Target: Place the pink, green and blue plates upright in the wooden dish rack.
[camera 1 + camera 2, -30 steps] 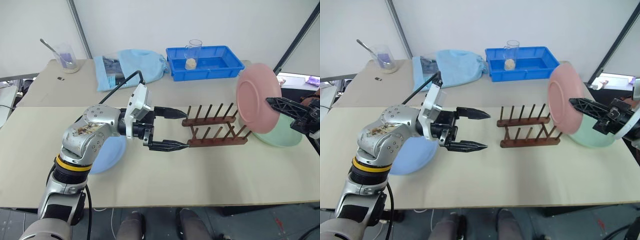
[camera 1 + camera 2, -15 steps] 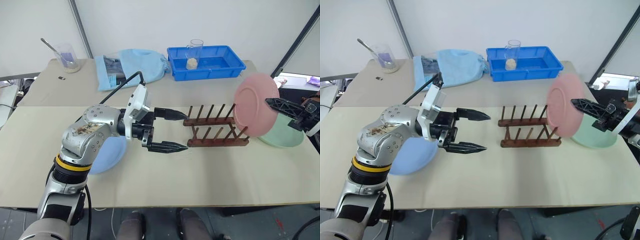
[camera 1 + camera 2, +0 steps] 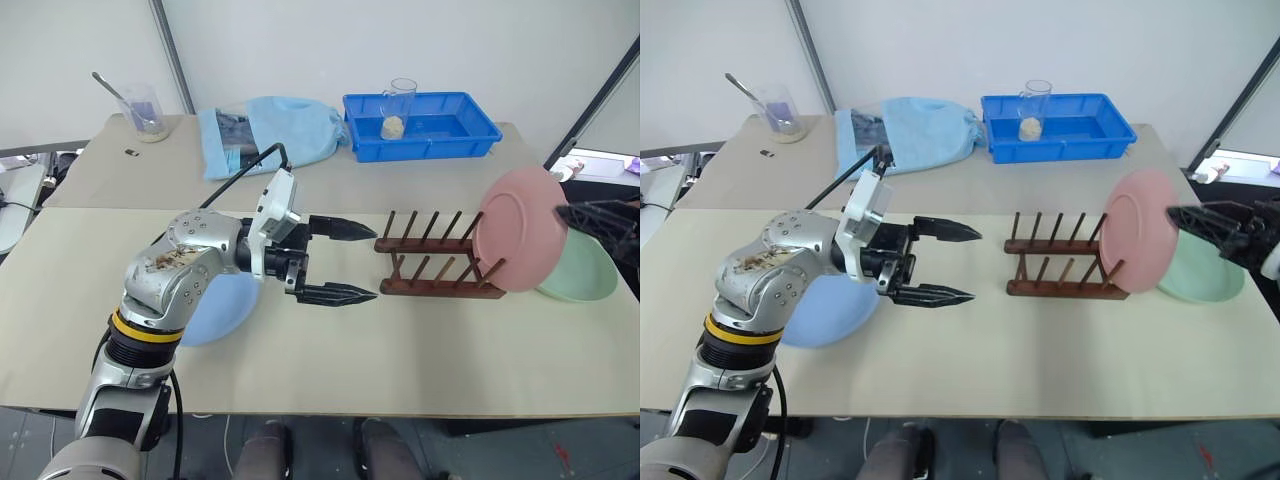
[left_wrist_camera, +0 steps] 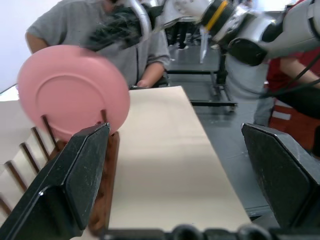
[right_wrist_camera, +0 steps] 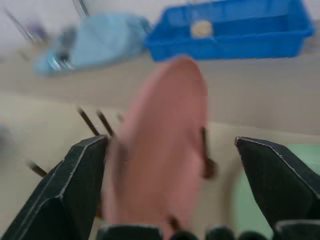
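Backing our right gripper [image 3: 1185,215], jaws spread, straight off the pink plate [image 3: 1140,245] ahead, we are avoiding nudging it off the wooden dish rack [image 3: 1060,270].

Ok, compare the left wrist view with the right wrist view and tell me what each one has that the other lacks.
Left wrist view, not the right: a person in a grey shirt beyond the table's far end. Right wrist view, not the left: the blue tray, the light blue cloth and the green plate. Both: the pink plate standing upright at the end of the wooden dish rack, on the beige table.
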`<action>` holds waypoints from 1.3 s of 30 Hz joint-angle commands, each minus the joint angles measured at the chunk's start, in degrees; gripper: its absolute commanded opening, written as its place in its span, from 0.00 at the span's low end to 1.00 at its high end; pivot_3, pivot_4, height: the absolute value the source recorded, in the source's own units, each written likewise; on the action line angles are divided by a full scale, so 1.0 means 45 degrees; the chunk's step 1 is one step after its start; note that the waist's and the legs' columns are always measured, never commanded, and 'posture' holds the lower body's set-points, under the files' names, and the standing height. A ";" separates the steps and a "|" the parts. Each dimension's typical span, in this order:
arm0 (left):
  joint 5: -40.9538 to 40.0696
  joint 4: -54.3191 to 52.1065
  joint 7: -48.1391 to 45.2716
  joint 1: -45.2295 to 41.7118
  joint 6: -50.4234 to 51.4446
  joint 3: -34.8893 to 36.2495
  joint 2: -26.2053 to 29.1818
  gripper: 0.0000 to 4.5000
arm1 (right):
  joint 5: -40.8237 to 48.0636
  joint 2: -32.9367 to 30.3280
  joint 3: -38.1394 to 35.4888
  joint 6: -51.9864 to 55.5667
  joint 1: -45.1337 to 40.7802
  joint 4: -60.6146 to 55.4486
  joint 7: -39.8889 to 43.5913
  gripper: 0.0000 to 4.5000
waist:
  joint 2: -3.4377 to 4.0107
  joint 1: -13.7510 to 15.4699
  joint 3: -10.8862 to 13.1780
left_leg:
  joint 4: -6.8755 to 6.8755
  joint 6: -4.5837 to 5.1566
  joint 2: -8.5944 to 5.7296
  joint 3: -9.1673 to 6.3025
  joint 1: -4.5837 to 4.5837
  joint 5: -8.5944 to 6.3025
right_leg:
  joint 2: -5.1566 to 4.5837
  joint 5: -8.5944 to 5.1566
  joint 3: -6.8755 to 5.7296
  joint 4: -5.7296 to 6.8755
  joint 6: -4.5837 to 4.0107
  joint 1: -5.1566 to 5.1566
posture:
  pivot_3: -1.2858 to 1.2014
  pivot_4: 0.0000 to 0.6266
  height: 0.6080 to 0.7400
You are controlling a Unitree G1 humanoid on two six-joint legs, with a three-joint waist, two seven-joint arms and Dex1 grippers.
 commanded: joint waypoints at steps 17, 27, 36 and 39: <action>0.1460 -0.1473 -0.0635 0.1088 -0.2298 -0.1716 -0.0002 1.00 | -0.4602 -0.0118 0.2575 -0.6164 0.0892 0.0248 0.1743 0.99 | 0.0001 -0.0245 0.0001 | 0.0011 0.0011 -0.0003 0.0038 0.0060 0.0013 | 0.0011 0.0012 0.0059 0.0025 -0.0061 0.0007 | 0.52 0.24 1.00; 0.1523 -0.1278 -0.0637 0.1196 -0.2619 -0.1817 -0.0082 1.00 | -0.4349 -0.0679 0.1878 -0.5689 0.0941 -0.2291 0.2433 0.99 | 0.0001 -0.0129 0.0001 | 0.0011 0.0012 -0.0003 0.0039 0.0046 0.0012 | 0.0008 0.0005 0.0058 0.0016 -0.0055 0.0003 | 0.52 0.24 1.00; 0.1502 -0.0709 -0.0400 0.0709 -0.2251 -0.1845 -0.0505 1.00 | -0.6690 -0.1259 0.2886 -0.7242 0.1002 0.0106 0.1853 0.99 | 0.0000 -0.0111 0.0001 | 0.0015 0.0012 -0.0009 0.0049 0.0044 0.0012 | -0.0002 0.0006 0.0059 0.0008 -0.0055 0.0003 | 0.52 0.24 1.00; 0.1624 -0.0669 -0.0402 0.0652 -0.2461 -0.1929 -0.0633 1.00 | -0.7612 -0.1046 0.4009 -0.7887 0.0291 0.1273 0.1529 0.99 | 0.0001 -0.0201 0.0001 | 0.0014 0.0012 -0.0006 0.0053 0.0049 0.0012 | 0.0001 0.0006 0.0060 0.0010 -0.0056 0.0002 | 0.52 0.24 1.00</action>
